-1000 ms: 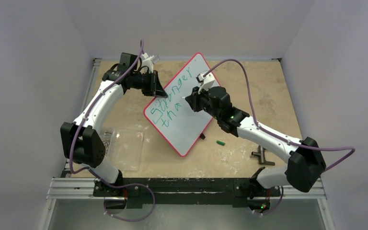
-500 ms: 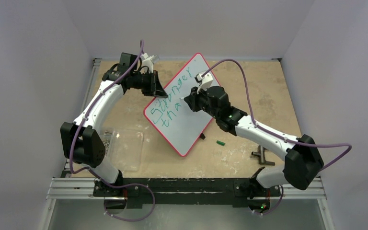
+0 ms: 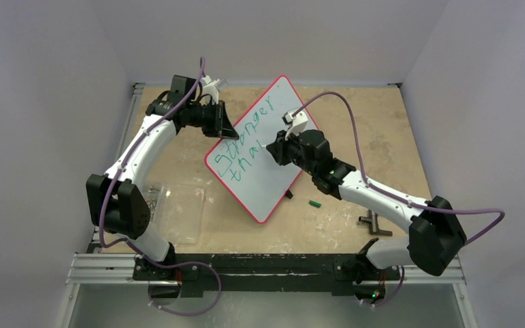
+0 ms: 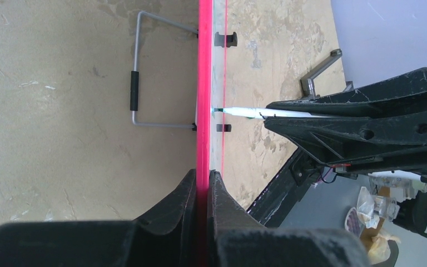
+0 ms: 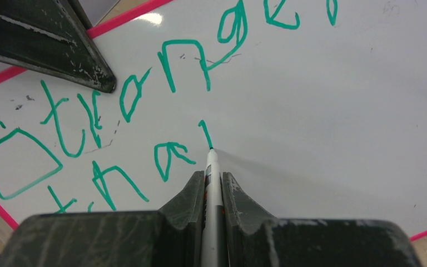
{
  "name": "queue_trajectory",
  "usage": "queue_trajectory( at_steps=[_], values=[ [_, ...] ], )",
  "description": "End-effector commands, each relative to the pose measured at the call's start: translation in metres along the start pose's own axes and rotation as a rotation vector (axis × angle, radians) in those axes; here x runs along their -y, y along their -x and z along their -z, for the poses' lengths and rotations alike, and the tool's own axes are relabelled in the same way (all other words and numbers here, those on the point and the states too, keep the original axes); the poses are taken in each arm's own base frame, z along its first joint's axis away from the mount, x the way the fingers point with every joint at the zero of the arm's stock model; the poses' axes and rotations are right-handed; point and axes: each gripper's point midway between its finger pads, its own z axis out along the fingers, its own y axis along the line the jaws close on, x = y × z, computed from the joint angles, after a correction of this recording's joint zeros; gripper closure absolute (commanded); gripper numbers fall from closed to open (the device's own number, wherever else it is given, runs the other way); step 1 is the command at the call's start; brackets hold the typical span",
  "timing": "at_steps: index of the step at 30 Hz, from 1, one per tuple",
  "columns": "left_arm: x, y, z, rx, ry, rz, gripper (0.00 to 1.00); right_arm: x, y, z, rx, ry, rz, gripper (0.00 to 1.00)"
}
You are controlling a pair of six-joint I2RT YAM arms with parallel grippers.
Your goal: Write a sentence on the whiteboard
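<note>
The whiteboard (image 3: 273, 181), white with a red rim, stands tilted at mid-table. My left gripper (image 3: 227, 130) is shut on its upper left rim; the left wrist view shows the rim (image 4: 203, 83) edge-on between the jaws of the left gripper (image 4: 202, 178). The sentence (image 5: 144, 94) in green reads "Stronger", then "tha" and a short fresh stroke on a second line. My right gripper (image 5: 213, 178) is shut on a white marker (image 5: 212, 167) whose tip touches the board at the foot of that stroke. From above, the right gripper (image 3: 271, 145) is at the board's middle.
A clear plastic sheet (image 3: 181, 208) lies at the front left with small parts (image 3: 154, 198) beside it. A green cap (image 3: 315, 203) and a dark metal tool (image 3: 374, 224) lie at the front right. A wire stand (image 4: 136, 89) props the board from behind.
The right wrist has shifted slightly down and right while the marker tip stays on the board after "tha". The left arm and the board have not moved.
</note>
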Motion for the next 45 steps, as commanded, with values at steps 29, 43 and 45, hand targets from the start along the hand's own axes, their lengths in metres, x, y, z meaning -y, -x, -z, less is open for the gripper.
queue_trajectory(
  at_steps=[29, 43, 45],
  values=[
    [0.012, 0.016, 0.016, 0.080, 0.006, -0.058, 1.00, -0.006, 0.040, -0.015, 0.064, -0.004, -0.009, 1.00],
    [0.012, 0.016, 0.015, 0.080, 0.007, -0.058, 1.00, 0.015, 0.035, -0.015, 0.044, -0.056, -0.028, 1.00],
    [0.012, 0.016, 0.015, 0.081, 0.007, -0.059, 1.00, 0.015, 0.030, -0.014, 0.035, -0.053, -0.031, 1.00]
  ],
)
